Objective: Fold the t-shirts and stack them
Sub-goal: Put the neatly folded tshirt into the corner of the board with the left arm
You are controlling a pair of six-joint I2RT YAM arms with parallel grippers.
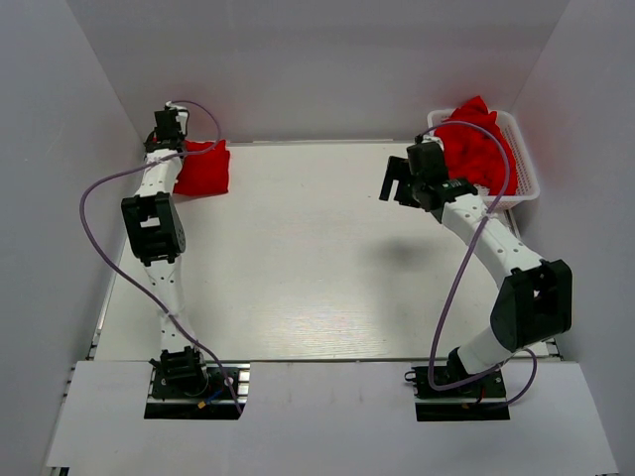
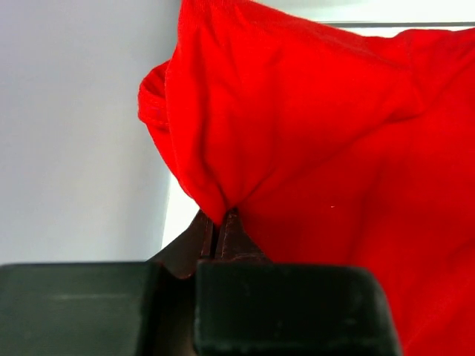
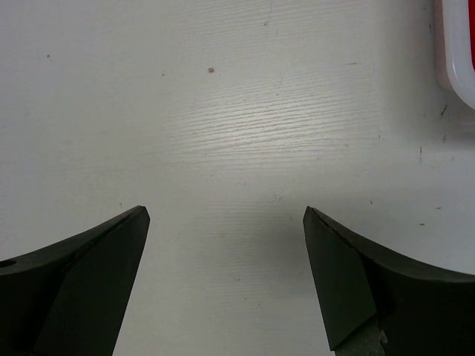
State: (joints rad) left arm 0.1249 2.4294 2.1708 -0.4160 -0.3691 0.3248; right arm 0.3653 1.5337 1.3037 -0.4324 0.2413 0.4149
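Note:
A folded red t-shirt (image 1: 204, 169) lies at the far left corner of the white table. My left gripper (image 1: 175, 147) is at its left edge, shut on a pinch of the red cloth (image 2: 312, 133); the fingertips (image 2: 231, 230) meet under the fabric. More red t-shirts (image 1: 476, 149) are heaped in a white basket (image 1: 524, 188) at the far right. My right gripper (image 1: 399, 186) hangs open and empty over bare table just left of the basket; the basket's rim (image 3: 459, 52) shows at the right wrist view's top right corner.
White walls close in the table at the back and on both sides. A purple cable loops out from each arm. A white board covers the near edge between the arm bases.

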